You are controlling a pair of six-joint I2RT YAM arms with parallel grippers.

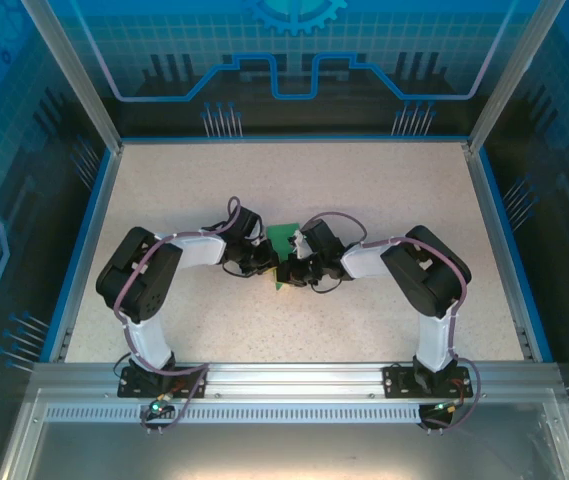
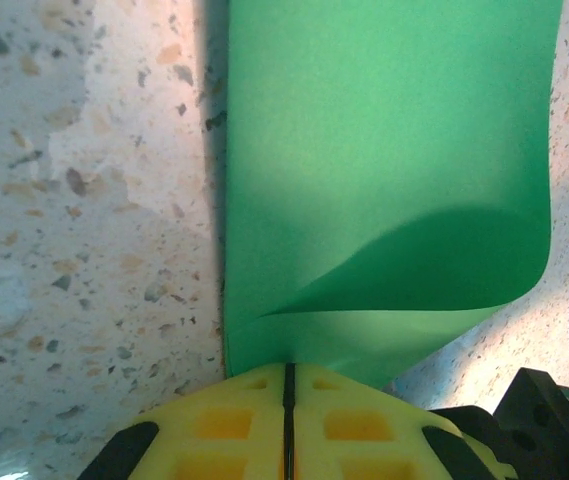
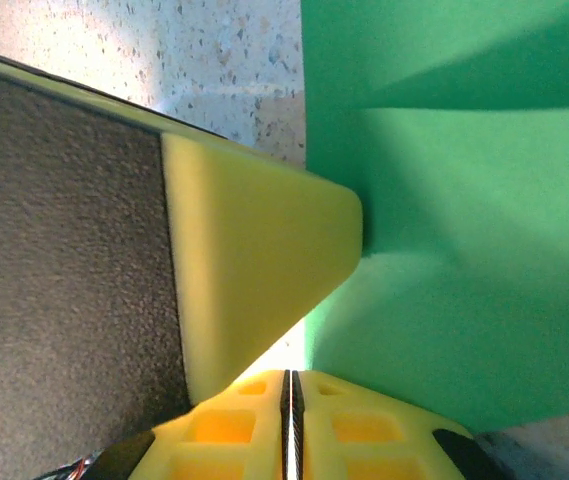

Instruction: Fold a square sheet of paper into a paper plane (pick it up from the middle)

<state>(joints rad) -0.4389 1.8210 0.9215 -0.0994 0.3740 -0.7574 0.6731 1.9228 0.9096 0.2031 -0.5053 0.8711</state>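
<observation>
- The left gripper (image 2: pixel 288 388) has its two yellow ribbed fingertips pressed together, with only a thin dark seam between them. It pinches the near edge of the thin bright-green matte paper sheet (image 2: pixel 384 180), which comes straight out of that seam.
- From that grip, in the left wrist view, the paper sheet runs away from the tips as a tall band. Its long axis points directly ahead of the gripper, and its left edge is straight against the table.
- Close to the tips the sheet's lower right part bulges and curls, casting a dark curved shadow across the green.
- The right gripper (image 3: pixel 289 390) is slightly open. The sheet lies just beyond its tips and is not nipped there, with the paper spreading up and to the right.
- One yellow wedge-shaped finger (image 3: pixel 254 240) of the left gripper touches the sheet's edge with its blunt tip, just beside the right gripper.
- From above, both arms reach inward and their grippers meet at the middle of the pale speckled stone-look table (image 1: pixel 394 190). The green paper shows between and just beyond them, largely covered, so its overall outline cannot be told.
</observation>
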